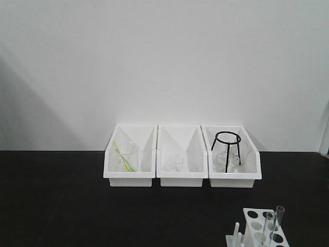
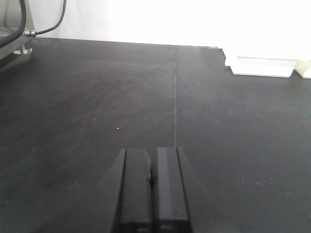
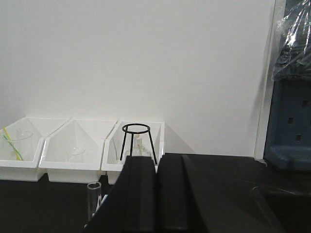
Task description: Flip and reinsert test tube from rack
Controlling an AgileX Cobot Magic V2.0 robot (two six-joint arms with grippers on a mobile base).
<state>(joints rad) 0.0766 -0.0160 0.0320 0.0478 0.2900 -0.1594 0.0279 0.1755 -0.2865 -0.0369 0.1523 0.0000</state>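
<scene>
1. tabletop (image 1: 61, 206), black and matte, carries three white open-front plastic bins (image 1: 182, 180) along the wall.
2. small white plastic rack (image 1: 258, 220) with round holes sits at the front right corner.
3. left gripper (image 2: 151, 155) and right gripper (image 3: 156, 162) each have fingers pressed together, holding nothing.
4. clear glass test tube (image 1: 280, 216) stands upright in the rack, untouched. the pick-up step seems not yet begun, so the right gripper must spread its fingers and descend around the tube.

Rack (image 1: 257, 224): white, dotted with dark round holes
Bins (image 1: 182, 181): white
Tripod (image 1: 226, 154): black
Table (image 1: 61, 206): black
Sticks (image 1: 124, 156): yellow, green
</scene>
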